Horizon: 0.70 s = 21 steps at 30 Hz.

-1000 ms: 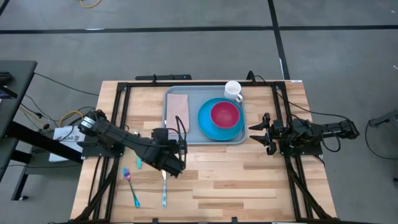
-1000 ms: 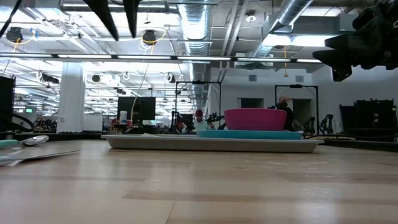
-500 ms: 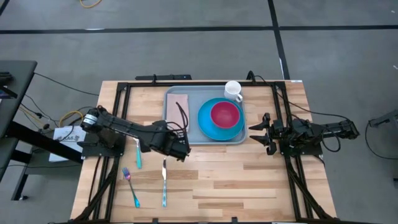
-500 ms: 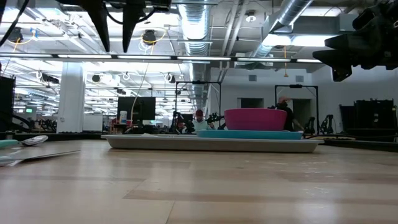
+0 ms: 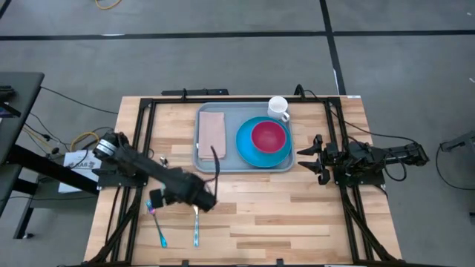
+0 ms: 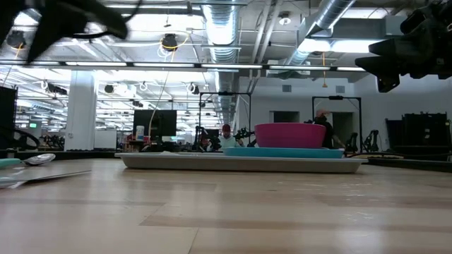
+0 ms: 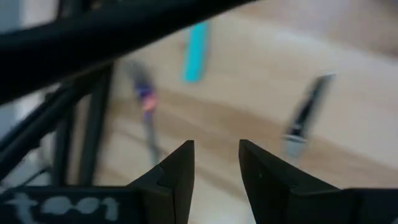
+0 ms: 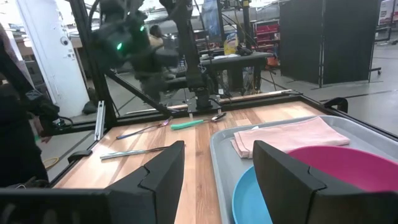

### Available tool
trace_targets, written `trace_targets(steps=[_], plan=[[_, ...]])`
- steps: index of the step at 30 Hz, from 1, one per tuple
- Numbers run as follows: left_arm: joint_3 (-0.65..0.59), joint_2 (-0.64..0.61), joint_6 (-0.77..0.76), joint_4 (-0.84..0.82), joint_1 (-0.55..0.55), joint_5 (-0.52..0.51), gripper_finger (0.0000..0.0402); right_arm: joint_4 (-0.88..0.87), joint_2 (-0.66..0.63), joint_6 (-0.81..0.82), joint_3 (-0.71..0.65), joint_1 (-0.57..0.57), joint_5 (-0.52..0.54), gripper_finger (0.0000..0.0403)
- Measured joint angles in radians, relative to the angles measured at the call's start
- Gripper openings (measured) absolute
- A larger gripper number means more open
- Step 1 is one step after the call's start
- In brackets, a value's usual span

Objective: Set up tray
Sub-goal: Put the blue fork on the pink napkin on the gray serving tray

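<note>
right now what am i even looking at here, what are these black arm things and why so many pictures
They are two robot arms at a wooden table, each ending in a two-finger claw. One camera looks straight down, one sits at table height, and one rides on each wrist. The left claw, open and empty, hovers over the cutlery near the table's front. The right claw, open, waits beside the tray. On the tray lie a pink napkin and a blue plate carrying a pink bowl; a white mug stands at its corner.

In the left wrist view the teal-handled utensil (image 7: pixel 196 51), purple-handled utensil (image 7: pixel 147 106) and silvery knife (image 7: pixel 305 115) are smeared; the dark left arm (image 5: pixel 159 180) covers cutlery by the table's left edge.
</note>
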Motion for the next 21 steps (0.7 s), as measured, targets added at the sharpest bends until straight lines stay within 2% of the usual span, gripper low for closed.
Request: trace_targets(steps=[3, 10, 13, 17, 21], plan=[[-0.051, 0.0, -0.018, 0.019, -0.046, 0.057, 0.0116, 0.0, 0.0, 0.0, 0.0, 0.0, 0.0, 0.0182], [-0.101, 0.0, -0.035, 0.039, -0.112, 0.076, 0.0116, 0.0, 0.0, 0.0, 0.0, 0.0, 0.0, 0.0182], [-0.125, 0.0, -0.048, 0.149, -0.125, 0.07, 0.0116, 0.0, 0.0, 0.0, 0.0, 0.0, 0.0, 0.0182], [-0.131, 0.0, -0.036, 0.26, -0.127, -0.044, 0.0116, 0.0, 0.0, 0.0, 0.0, 0.0, 0.0, 0.0182], [-0.131, -0.002, 0.018, 0.281, -0.125, -0.145, 0.0116, 0.0, 0.0, 0.0, 0.0, 0.0, 0.0, 0.0182]])
